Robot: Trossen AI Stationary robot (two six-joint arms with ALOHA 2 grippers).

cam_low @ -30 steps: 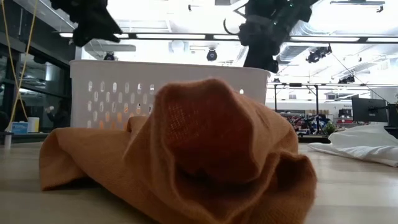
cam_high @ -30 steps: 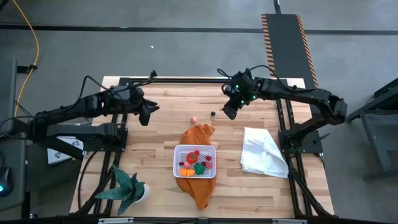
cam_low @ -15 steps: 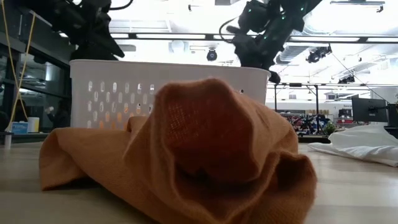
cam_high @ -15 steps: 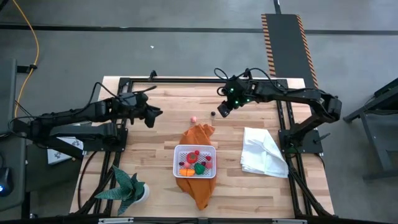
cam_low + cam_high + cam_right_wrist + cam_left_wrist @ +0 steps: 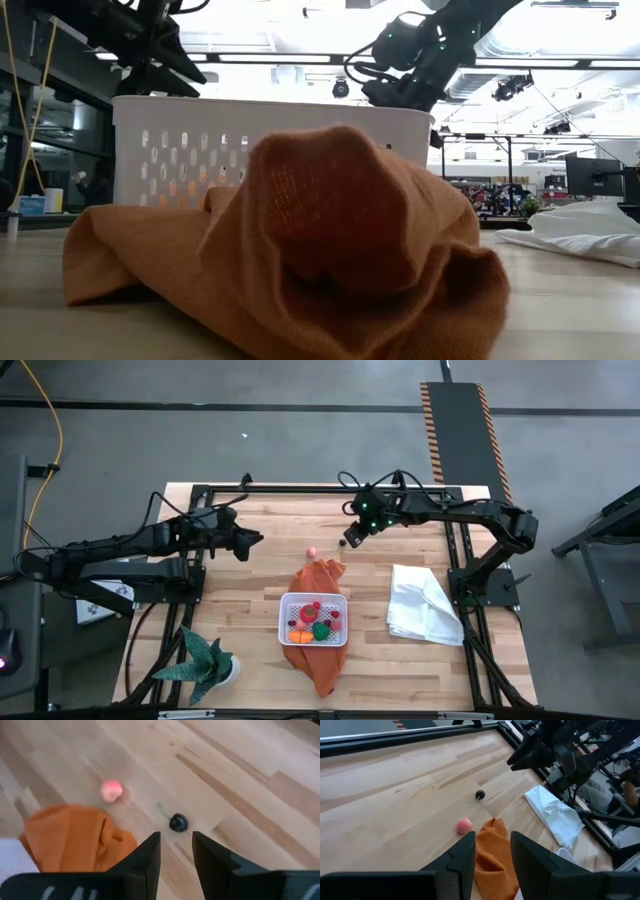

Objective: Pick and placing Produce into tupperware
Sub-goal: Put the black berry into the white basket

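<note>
The white tupperware (image 5: 314, 619) sits on an orange cloth (image 5: 318, 575) and holds several small produce pieces, red, orange and green. A pink piece (image 5: 312, 551) and a dark stemmed piece (image 5: 342, 544) lie loose on the wood beyond the cloth's far end. My right gripper (image 5: 349, 539) is open, just to the right of the dark piece and above it. In the right wrist view the dark piece (image 5: 178, 822) lies just ahead of the gap in the gripper (image 5: 176, 851). My left gripper (image 5: 252, 542) is open, left of the pink piece (image 5: 464, 825), and empty.
A crumpled white cloth (image 5: 425, 605) lies at the table's right. A green spiky potted plant (image 5: 205, 660) stands at the near left corner. Black frame rails (image 5: 320, 490) run along the table's edges. Bare wood (image 5: 270, 525) lies between the two grippers.
My right gripper has gone toward the table's left and come lower, ending next to the dark piece. My left gripper has moved a little toward the table's right, toward the pink piece. The produce, cloths and container have stayed in place.
</note>
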